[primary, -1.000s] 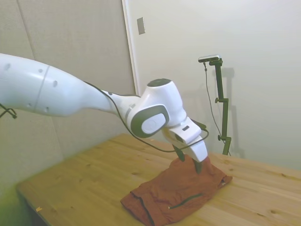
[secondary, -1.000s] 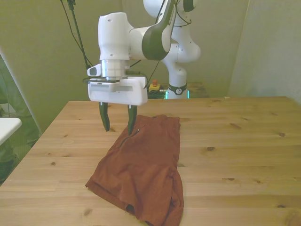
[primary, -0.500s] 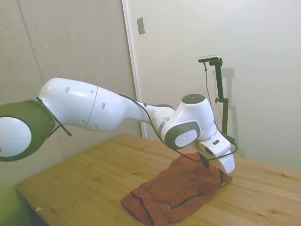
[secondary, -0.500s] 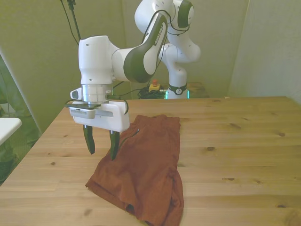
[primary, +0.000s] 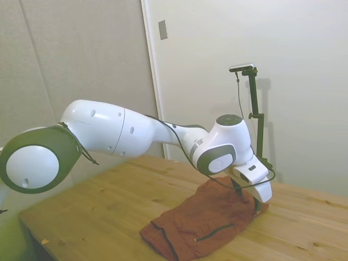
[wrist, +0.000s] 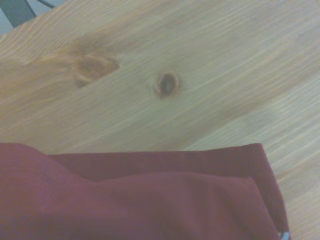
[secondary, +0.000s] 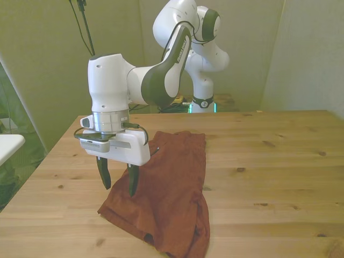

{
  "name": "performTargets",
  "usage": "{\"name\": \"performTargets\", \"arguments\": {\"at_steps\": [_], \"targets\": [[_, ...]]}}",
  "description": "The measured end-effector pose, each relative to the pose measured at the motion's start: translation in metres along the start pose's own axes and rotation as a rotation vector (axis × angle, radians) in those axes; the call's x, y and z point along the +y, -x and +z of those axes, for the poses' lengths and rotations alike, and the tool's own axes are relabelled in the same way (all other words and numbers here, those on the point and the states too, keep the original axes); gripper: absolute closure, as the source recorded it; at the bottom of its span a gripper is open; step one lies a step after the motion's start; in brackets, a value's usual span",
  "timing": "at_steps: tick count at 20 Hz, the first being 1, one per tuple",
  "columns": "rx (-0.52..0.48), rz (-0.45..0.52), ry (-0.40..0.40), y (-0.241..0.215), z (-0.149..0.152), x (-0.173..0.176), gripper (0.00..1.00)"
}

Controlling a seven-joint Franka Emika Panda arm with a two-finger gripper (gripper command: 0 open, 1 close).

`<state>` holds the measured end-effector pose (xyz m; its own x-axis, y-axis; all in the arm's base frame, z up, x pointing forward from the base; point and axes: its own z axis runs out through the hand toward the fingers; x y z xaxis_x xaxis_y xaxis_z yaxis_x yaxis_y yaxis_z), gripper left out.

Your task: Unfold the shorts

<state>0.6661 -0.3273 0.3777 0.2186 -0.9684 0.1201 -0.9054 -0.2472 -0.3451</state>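
Front view: the rust-orange shorts (secondary: pixel 166 196) lie folded and rumpled on the wooden bench (secondary: pixel 269 177), their near end close to the picture's bottom edge. Above their edge on the front view's left, the hand (secondary: pixel 118 183) hangs spread wide, gripping nothing, one fingertip over cloth, the other over bare wood. No readable writing shows anywhere.

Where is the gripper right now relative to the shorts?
In the front view, the open gripper straddles the edge of the shorts on the front view's left, one finger over bare table.
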Motion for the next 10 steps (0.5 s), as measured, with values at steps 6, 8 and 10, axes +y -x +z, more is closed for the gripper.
{"name": "performTargets", "arguments": {"at_steps": [6,8,10], "targets": [[-0.009,-0.005,0.005,0.0021,0.0078,-0.0033,1.00],[-0.014,-0.006,0.006,0.0038,0.0088,-0.0041,1.00],[-0.017,-0.008,0.007,0.0050,0.0107,-0.0045,1.00]]}}
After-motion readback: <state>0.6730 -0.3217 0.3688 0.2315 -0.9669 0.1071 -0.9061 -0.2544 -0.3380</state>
